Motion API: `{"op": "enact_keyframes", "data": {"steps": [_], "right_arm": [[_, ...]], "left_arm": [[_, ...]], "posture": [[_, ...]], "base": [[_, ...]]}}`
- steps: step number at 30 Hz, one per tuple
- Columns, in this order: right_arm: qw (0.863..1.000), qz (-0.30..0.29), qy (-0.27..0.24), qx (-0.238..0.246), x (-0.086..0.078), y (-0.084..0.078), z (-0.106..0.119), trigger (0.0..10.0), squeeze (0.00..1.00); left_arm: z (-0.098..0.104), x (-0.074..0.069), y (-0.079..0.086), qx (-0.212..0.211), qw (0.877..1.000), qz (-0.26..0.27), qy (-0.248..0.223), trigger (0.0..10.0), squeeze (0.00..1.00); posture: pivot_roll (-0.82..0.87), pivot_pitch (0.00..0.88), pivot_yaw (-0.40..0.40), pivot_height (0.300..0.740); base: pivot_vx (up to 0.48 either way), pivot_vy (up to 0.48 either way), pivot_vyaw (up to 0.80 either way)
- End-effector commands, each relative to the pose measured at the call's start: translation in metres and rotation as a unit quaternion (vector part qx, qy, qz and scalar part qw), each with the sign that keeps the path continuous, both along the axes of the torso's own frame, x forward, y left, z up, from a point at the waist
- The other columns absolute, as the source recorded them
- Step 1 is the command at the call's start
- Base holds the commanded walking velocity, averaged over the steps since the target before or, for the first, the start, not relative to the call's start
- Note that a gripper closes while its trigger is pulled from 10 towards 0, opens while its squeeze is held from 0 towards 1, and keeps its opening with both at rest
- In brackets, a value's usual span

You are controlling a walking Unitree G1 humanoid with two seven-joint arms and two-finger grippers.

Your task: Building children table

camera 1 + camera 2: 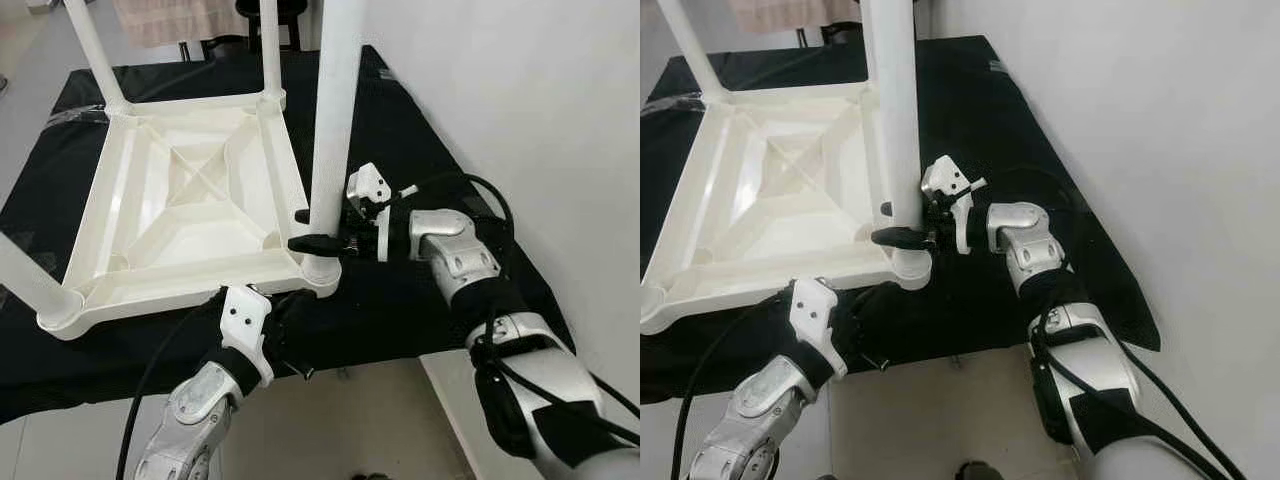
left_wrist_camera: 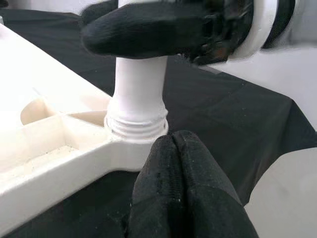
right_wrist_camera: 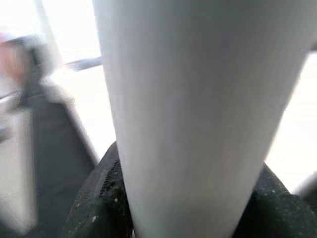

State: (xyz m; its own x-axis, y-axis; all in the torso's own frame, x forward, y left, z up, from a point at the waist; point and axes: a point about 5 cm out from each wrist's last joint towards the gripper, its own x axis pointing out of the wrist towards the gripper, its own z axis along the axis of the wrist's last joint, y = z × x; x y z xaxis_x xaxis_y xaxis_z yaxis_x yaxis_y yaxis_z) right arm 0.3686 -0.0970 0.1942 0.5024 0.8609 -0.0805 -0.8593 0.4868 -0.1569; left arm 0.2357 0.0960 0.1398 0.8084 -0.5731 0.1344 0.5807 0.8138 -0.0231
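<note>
Four white plastic tube legs now stand in the upturned white ribbed plastic tabletop (image 1: 190, 190), so the build looks nearly done. The right gripper (image 1: 318, 228) is clamped round the near-right leg (image 1: 335, 110) just above its threaded socket (image 2: 137, 126), probably still seating it. The left gripper (image 2: 178, 183), fingers pressed together and empty, touches that corner's edge. The tabletop lies on a black cloth-covered platform (image 1: 420, 150) whose edge runs close at six o'clock (wall at three o'clock), open room at nine.

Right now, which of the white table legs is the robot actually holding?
The leg at the near right corner: the right gripper clamps it just above its socket. The other legs stand untouched.
</note>
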Motion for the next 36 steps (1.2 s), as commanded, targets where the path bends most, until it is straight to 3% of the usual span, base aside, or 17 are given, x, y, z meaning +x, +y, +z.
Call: {"op": "enact_keyframes", "data": {"steps": [1, 2, 5, 10, 14, 15, 18, 19, 20, 21, 23, 25, 26, 29, 31, 36], "right_arm": [[0.981, -0.187, 0.045, -0.032, -0.003, -0.005, -0.033, 0.0, 0.0], [0.981, -0.187, 0.045, -0.032, -0.003, -0.005, -0.033, 0.0, 0.0], [0.962, -0.266, 0.066, -0.003, -0.032, 0.012, -0.047, 0.0, 0.0], [0.96, -0.279, 0.032, -0.011, -0.03, 0.016, -0.041, 0.0, 0.0], [0.963, -0.265, 0.043, -0.014, -0.028, 0.024, -0.043, 0.0, 0.0], [0.965, -0.259, 0.044, -0.008, -0.025, 0.026, -0.039, 10.0, 0.0], [0.965, -0.258, 0.038, -0.001, -0.022, 0.027, -0.026, 10.0, 0.0], [0.979, -0.201, 0.033, 0.001, -0.021, 0.032, -0.018, 10.0, 0.23], [0.991, -0.135, 0.016, 0.0, -0.021, 0.034, -0.009, 10.0, 1.0], [0.991, -0.135, 0.016, 0.0, -0.021, 0.034, -0.009, 10.0, 1.0], [0.999, -0.049, 0.0, 0.003, -0.015, 0.03, 0.002, 10.0, 1.0], [1.0, -0.022, -0.013, 0.003, -0.013, 0.027, 0.007, 10.0, 1.0], [1.0, 0.014, -0.011, 0.004, -0.011, 0.024, 0.011, 10.0, 0.0], [0.999, 0.039, -0.01, 0.003, -0.011, 0.022, 0.013, 10.0, 0.0], [0.995, 0.1, -0.006, -0.022, -0.01, 0.016, 0.016, 10.0, 0.0], [0.993, 0.113, 0.002, -0.023, -0.004, 0.011, 0.02, 10.0, 0.0]], "left_arm": [[-0.001, -0.002, 0.002, 0.002, 1.0, -0.001, 0.004, 10.0, 0.0], [-0.001, -0.002, 0.002, 0.002, 1.0, -0.001, 0.004, 10.0, 0.0], [-0.001, -0.001, 0.003, 0.003, 1.0, -0.002, 0.004, 10.0, 0.0], [-0.002, 0.0, 0.004, 0.004, 1.0, -0.003, 0.005, 10.0, 0.0], [-0.002, 0.0, 0.004, 0.004, 1.0, -0.003, 0.005, 10.0, 0.0], [-0.001, 0.0, 0.004, 0.005, 1.0, -0.002, 0.004, 10.0, 0.0], [-0.001, 0.0, 0.003, 0.005, 1.0, -0.002, 0.003, 10.0, 0.0], [-0.001, 0.0, 0.003, 0.005, 1.0, -0.002, 0.003, 10.0, 0.0], [-0.001, 0.0, 0.003, 0.004, 1.0, -0.002, 0.003, 10.0, 0.0], [-0.001, 0.0, 0.003, 0.004, 1.0, -0.002, 0.003, 10.0, 0.0], [-0.001, 0.0, 0.002, 0.004, 1.0, -0.003, 0.003, 10.0, 0.0], [-0.001, 0.0, 0.001, 0.004, 1.0, -0.003, 0.003, 10.0, 0.0], [-0.001, 0.0, 0.001, 0.004, 1.0, -0.003, 0.003, 10.0, 0.0], [-0.001, 0.0, 0.001, 0.004, 1.0, -0.003, 0.003, 10.0, 0.0], [-0.001, 0.0, 0.001, 0.003, 1.0, -0.001, 0.002, 10.0, 0.0], [0.0, 0.0, 0.0, 0.002, 1.0, 0.0, 0.001, 10.0, 0.0]], "posture": [[0.02, 0.152, -0.031, 0.74], [0.02, 0.152, -0.031, 0.74], [0.02, 0.153, -0.015, 0.74], [0.01, 0.15, -0.013, 0.74], [0.02, 0.143, -0.016, 0.74], [0.02, 0.143, -0.016, 0.74], [0.02, 0.138, -0.017, 0.74], [0.02, 0.137, -0.016, 0.74], [0.03, 0.136, -0.016, 0.74], [0.03, 0.136, -0.016, 0.74], [0.03, 0.135, -0.017, 0.74], [0.04, 0.132, -0.021, 0.74], [0.05, 0.132, -0.024, 0.74], [0.05, 0.13, -0.025, 0.74], [0.05, 0.13, -0.036, 0.74], [0.06, 0.129, -0.036, 0.74]], "base": [[0.0, 0.0, 0.0], [0.0, 0.0, 0.0], [0.0, 0.0, 0.0], [0.0, 0.0, 0.0], [0.0, 0.0, 0.0], [0.0, 0.0, 0.0], [0.0, 0.0, 0.0], [0.0, 0.0, 0.0], [0.0, 0.0, 0.0], [0.0, 0.0, 0.0], [0.0, 0.0, 0.0], [0.0, 0.0, 0.0], [0.0, 0.0, 0.0], [0.0, 0.0, 0.0], [0.0, 0.0, 0.0], [0.0, 0.0, 0.0]]}}
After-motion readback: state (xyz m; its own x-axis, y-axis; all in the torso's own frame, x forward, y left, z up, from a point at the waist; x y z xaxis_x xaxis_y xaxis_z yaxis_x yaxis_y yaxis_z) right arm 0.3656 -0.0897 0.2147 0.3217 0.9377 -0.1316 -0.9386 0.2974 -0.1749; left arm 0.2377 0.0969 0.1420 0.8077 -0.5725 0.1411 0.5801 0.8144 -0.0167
